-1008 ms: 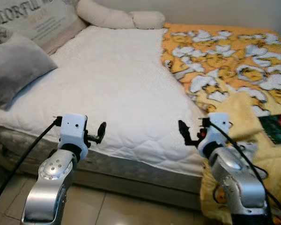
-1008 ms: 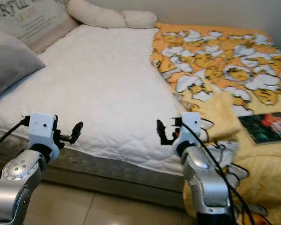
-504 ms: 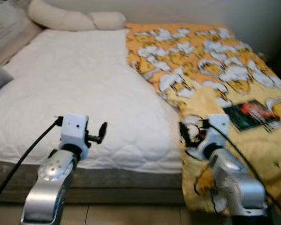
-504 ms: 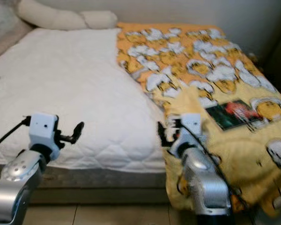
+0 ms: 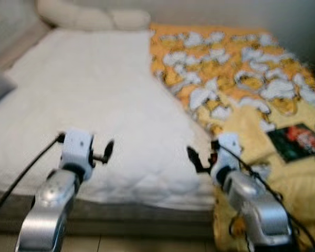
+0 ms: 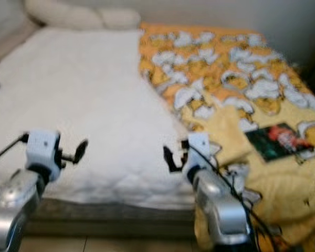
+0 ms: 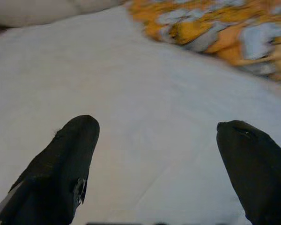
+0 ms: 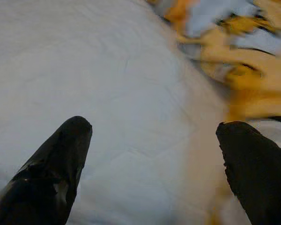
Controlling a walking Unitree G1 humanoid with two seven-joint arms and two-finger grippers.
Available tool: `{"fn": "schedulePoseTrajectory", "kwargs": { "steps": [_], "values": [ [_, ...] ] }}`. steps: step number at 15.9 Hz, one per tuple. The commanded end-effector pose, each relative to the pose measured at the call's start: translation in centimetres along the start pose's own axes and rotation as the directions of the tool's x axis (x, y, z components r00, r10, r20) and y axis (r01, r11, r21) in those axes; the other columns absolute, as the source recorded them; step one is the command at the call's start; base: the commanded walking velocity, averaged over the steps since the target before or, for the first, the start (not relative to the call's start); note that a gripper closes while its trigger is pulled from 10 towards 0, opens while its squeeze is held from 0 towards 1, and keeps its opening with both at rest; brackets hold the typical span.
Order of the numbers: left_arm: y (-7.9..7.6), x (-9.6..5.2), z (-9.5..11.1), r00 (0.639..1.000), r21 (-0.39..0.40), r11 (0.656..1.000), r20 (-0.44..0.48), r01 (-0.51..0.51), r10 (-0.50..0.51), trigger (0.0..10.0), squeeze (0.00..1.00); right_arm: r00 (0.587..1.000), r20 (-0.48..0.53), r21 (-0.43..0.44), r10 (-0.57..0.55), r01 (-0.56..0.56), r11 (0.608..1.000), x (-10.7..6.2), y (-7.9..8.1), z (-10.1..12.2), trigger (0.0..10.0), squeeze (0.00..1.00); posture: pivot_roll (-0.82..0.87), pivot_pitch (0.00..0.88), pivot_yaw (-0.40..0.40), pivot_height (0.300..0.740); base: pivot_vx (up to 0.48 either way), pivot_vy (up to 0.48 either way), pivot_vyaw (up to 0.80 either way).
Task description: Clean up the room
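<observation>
Both arms are raised at the near bed edge: left gripper (image 5: 106,152) and right gripper (image 5: 195,159), fingers spread wide, empty. Against half a second ago the view has swung slightly back leftward; camera movement, nothing on the bed displaced. Beyond lie the white mattress (image 5: 94,105), the rumpled yellow blanket (image 5: 236,79) and a dark book (image 5: 299,142) upon it. No tidying has begun.

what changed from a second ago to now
Mostly the camera swung right: the grey pillow slid mostly out of sight and more of the yellow blanket and the book on it came into view. Both pincers, left and right, stayed open and empty, raised over the white mattress.
</observation>
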State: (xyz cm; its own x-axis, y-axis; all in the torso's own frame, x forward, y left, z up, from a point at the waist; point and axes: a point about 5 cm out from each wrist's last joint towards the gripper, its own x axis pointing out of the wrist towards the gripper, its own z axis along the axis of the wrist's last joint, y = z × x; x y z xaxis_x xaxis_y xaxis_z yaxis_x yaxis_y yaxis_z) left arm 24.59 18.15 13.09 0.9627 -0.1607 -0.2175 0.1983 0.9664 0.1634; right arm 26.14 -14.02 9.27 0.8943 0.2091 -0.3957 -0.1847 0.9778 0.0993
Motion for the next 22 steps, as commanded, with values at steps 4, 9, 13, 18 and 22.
{"fn": "schedulePoseTrajectory", "kwargs": {
  "steps": [4,9,13,18,22],
  "values": [
    [-1.7,-1.0,0.4,0.988,0.039,0.987,-0.003,0.154,-0.154,10.0,0.00,0.984,-0.107,0.055,-0.141,0.147,0.988,-1.0,-1.9,-1.3,10.0,0.62,-0.07,0.000,-0.017,0.740,0.000,0.000,0.00],
    [-2.4,-0.7,0.7,0.917,0.048,0.916,-0.012,0.398,-0.398,10.0,0.00,0.905,-0.252,0.081,-0.344,0.374,0.924,-1.4,-5.5,-3.2,10.0,1.00,-0.06,0.000,-0.024,0.740,0.000,0.000,0.00],
    [-3.3,-0.1,0.8,0.775,0.107,0.768,-0.072,0.631,-0.627,10.0,0.00,0.879,-0.329,0.158,-0.345,0.412,0.897,0.9,-6.7,-4.6,10.0,1.00,-0.08,0.000,0.009,0.740,0.000,0.000,0.00],
    [-3.4,0.9,1.2,0.735,0.138,0.723,-0.080,0.677,-0.673,10.0,0.00,0.924,-0.302,0.317,-0.234,0.328,0.890,4.7,-5.9,-3.8,10.0,0.00,-0.07,0.000,0.009,0.740,0.000,0.000,0.00],
    [-3.5,0.7,0.9,0.721,0.140,0.709,-0.087,0.692,-0.687,10.0,0.00,0.919,-0.328,0.320,-0.219,0.327,0.889,5.6,-6.1,-4.2,0.0,0.00,-0.05,0.000,-0.020,0.740,0.000,0.000,0.00]
  ]
}}
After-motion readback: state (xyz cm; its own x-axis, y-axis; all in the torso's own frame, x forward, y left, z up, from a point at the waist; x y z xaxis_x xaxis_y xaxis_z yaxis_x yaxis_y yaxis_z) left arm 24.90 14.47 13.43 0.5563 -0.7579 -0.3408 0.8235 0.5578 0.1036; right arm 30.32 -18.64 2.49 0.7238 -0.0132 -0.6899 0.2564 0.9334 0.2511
